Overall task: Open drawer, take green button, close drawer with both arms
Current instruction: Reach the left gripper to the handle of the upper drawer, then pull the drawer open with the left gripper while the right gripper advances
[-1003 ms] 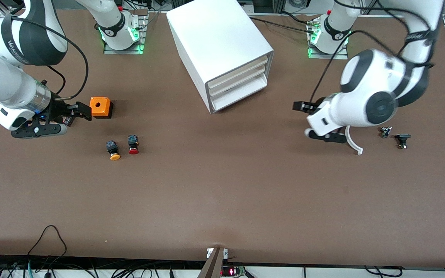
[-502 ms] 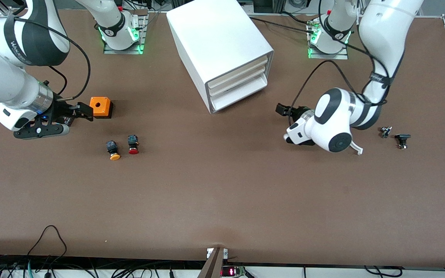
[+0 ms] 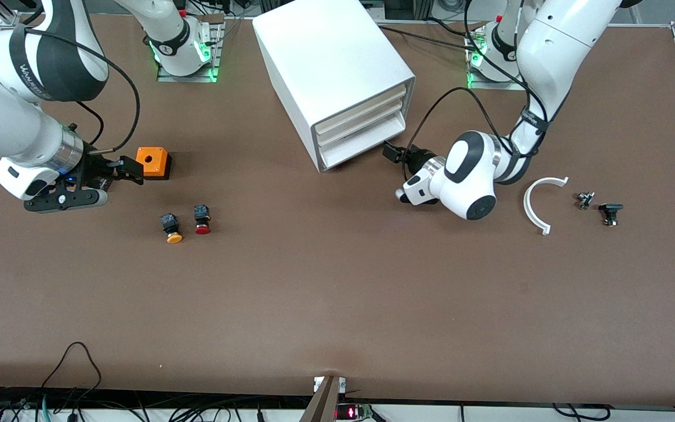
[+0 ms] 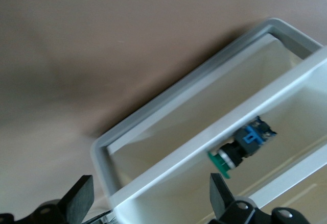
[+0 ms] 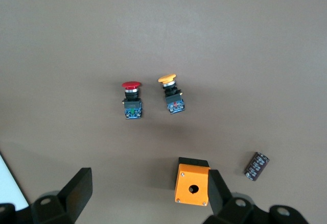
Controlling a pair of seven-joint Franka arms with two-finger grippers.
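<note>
Movement belongs to the left tool (image 3: pixel 392 153), which has swung in, fingers spread, to the drawer (image 3: pixel 364 142) front where the button (image 4: pixel 240 147) lies inside, opening next, while the right tool (image 3: pixel 129 168) waits open beside the orange box (image 3: pixel 153 162).

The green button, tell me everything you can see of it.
The green button shows only in the left wrist view: a round green cap on a black body with a blue part at its back. It lies on its side inside a white drawer of the cabinet, seen through the drawer's front. Nothing grips it.
</note>
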